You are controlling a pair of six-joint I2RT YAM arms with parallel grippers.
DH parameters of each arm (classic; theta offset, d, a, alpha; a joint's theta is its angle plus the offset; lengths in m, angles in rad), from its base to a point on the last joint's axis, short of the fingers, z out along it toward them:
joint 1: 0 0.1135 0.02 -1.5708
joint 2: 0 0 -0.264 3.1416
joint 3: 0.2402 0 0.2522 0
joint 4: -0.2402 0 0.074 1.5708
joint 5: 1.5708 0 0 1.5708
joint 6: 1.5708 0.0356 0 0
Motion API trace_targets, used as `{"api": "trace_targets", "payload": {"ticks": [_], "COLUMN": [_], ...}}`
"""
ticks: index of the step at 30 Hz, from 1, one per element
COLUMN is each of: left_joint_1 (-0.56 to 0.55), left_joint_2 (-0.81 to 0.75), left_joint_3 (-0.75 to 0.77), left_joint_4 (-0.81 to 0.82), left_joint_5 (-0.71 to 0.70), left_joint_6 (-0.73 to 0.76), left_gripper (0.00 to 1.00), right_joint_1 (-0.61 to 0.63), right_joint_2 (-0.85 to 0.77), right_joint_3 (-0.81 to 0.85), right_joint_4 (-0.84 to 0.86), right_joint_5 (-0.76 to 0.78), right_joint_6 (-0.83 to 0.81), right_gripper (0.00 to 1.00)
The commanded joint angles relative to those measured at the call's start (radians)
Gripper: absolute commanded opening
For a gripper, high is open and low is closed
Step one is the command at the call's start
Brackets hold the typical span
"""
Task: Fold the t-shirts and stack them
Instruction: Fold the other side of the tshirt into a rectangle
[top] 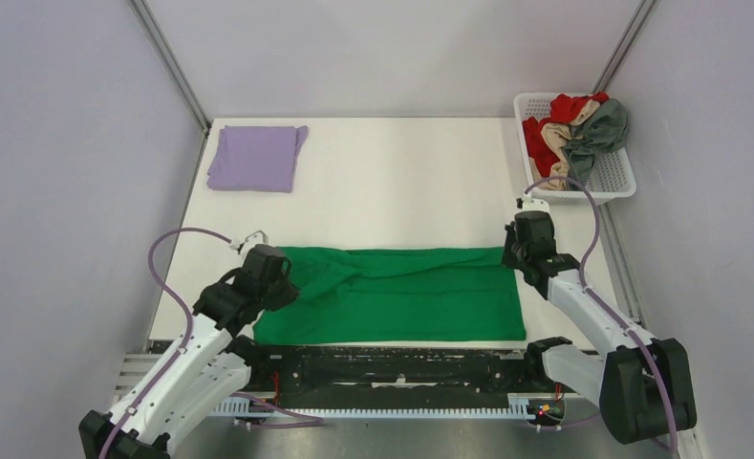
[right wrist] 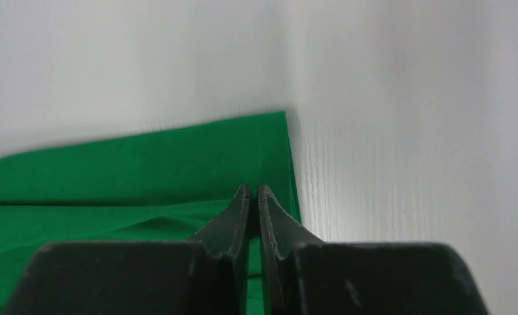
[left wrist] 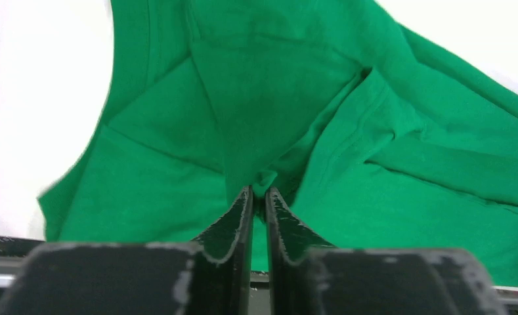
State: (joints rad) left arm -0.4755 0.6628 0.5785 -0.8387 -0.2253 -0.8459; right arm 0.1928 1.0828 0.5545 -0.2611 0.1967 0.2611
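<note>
The bright green t-shirt (top: 401, 292) lies across the near part of the table as a long band folded lengthwise. My left gripper (top: 289, 285) is at its rumpled left end and is shut on a pinch of green fabric (left wrist: 264, 178); in the left wrist view the gripper (left wrist: 259, 191) has cloth bunched at its tips. My right gripper (top: 516, 256) is at the shirt's far right corner, jaws closed. In the right wrist view the gripper (right wrist: 255, 189) meets a fold line of the green t-shirt (right wrist: 144, 164). A folded lavender t-shirt (top: 256, 158) lies at the far left.
A white lattice basket (top: 623, 184) stands at the far right and holds crumpled red (top: 548, 136), beige (top: 571, 134) and dark grey (top: 607, 124) t-shirts. A black rail (top: 392, 363) runs along the near table edge. Grey walls close in both sides.
</note>
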Motion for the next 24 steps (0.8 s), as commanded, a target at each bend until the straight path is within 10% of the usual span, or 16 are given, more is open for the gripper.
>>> {"api": "trace_targets", "payload": {"ticks": [1,3,6,24], "left_joint_1": [-0.014,-0.02,-0.022,-0.022], "left_joint_2": [-0.043,-0.06,-0.073,0.548], "left_joint_3": [-0.047,-0.06,-0.023,0.194], "left_joint_4": [-0.028,-0.043,-0.064,0.337], "left_joint_5": [0.045,0.061,0.074,0.178], "left_joint_6": [-0.118,-0.148,-0.143,0.127], "left_gripper": [0.34,0.79,0.99,1.0], "right_joint_1": [0.002,0.002,0.002,0.002], "right_joint_2": [-0.08,-0.116,-0.173,-0.343], "right_joint_3": [-0.085,-0.12,-0.126,-0.082], "right_joint_4": [-0.003,-0.023,-0.063,-0.049], "right_joint_5": [0.001,0.014,0.048,-0.047], "right_joint_6": [0.041,0.054,0.077,-0.016], "right_gripper": [0.11,0.34,0.96,0.98]}}
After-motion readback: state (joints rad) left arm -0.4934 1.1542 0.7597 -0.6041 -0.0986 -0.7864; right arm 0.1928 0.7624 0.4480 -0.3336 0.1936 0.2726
